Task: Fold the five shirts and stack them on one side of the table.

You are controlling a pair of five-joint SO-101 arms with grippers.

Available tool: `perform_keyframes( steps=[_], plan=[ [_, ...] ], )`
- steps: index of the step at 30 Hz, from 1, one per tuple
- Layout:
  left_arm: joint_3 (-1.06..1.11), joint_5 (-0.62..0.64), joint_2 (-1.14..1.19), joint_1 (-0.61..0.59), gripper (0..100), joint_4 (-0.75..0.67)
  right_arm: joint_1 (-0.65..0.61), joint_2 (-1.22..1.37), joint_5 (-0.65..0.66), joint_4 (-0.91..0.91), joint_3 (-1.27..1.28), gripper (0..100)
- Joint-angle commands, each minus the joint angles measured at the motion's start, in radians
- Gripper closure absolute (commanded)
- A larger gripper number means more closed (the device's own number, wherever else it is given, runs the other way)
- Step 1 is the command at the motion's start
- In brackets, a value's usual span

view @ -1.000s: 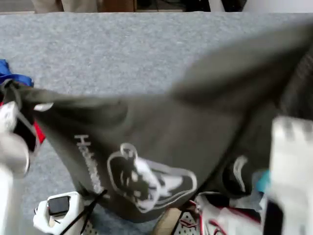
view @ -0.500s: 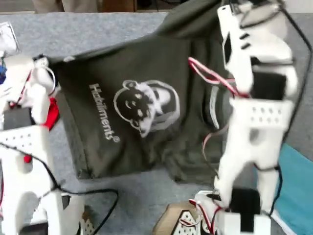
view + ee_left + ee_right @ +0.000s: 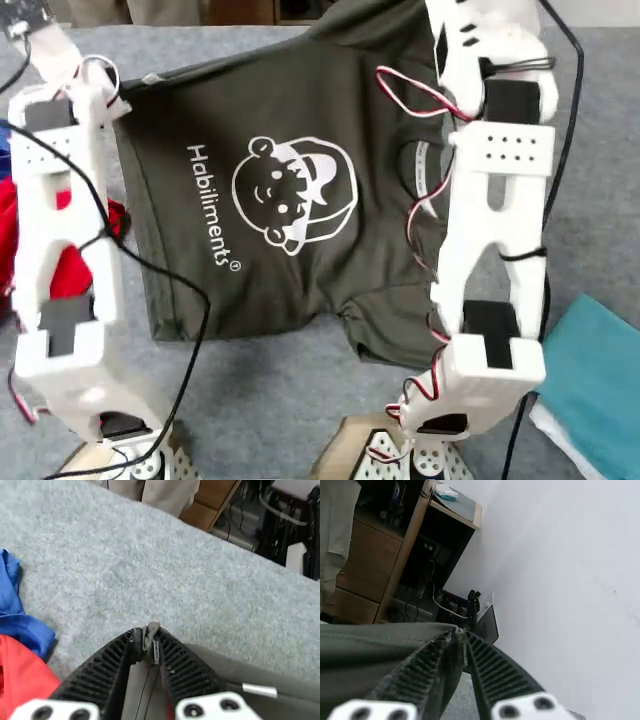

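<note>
The olive shirt (image 3: 200,260) is held stretched near the far edge of the table (image 3: 260,400), its cloth clenched by the left gripper (image 3: 150,642) and the right gripper (image 3: 463,642). Spreading is judged in hand; next it must be laid flat.

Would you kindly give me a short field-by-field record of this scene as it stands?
surface: grey table
main item: green shirt, print up, lying mostly flat, not yet folded
left gripper: shut on a far corner of the green shirt
right gripper: shut on the green shirt's far edge
by the left arm: red shirt and blue shirt, both crumpled
by the right arm: teal cloth
</note>
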Motion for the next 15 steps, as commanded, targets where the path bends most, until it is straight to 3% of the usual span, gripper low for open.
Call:
perform_keyframes(
  steps=[1,7,11,15],
  plan=[
    [-0.259,-0.002,0.064,-0.011,98,0.186,0.012,0.001,0.000,0.178,-0.157,99.4],
    [-0.479,-0.049,0.128,-0.035,98,0.468,0.018,0.001,0.012,0.580,-0.318,99.4],
    [-0.519,-0.109,0.130,-0.021,98,0.605,0.010,0.001,0.112,0.833,-0.414,99.4],
    [-0.511,-0.186,0.136,0.055,98,0.760,0.010,-0.001,0.114,0.953,-0.455,99.4]
  ],
)
